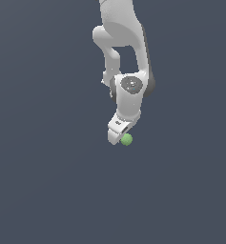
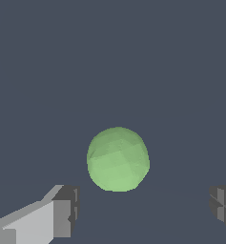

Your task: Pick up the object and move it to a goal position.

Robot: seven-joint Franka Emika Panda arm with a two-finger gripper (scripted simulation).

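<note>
The object is a small light-green ball (image 1: 127, 139), seen at the tip of the white arm in the exterior view. In the wrist view the ball (image 2: 118, 159) fills the middle of the picture, on the line between the two fingers but a little beyond their tips. My gripper (image 2: 143, 209) is open: one finger (image 2: 62, 212) and the other finger (image 2: 222, 206) stand wide apart and touch nothing. In the exterior view the gripper (image 1: 118, 135) is right beside the ball, at its left; its fingers are mostly hidden by the hand.
A plain dark grey-blue background fills both views. The white arm (image 1: 121, 43) reaches down from the top of the exterior view. Nothing else shows.
</note>
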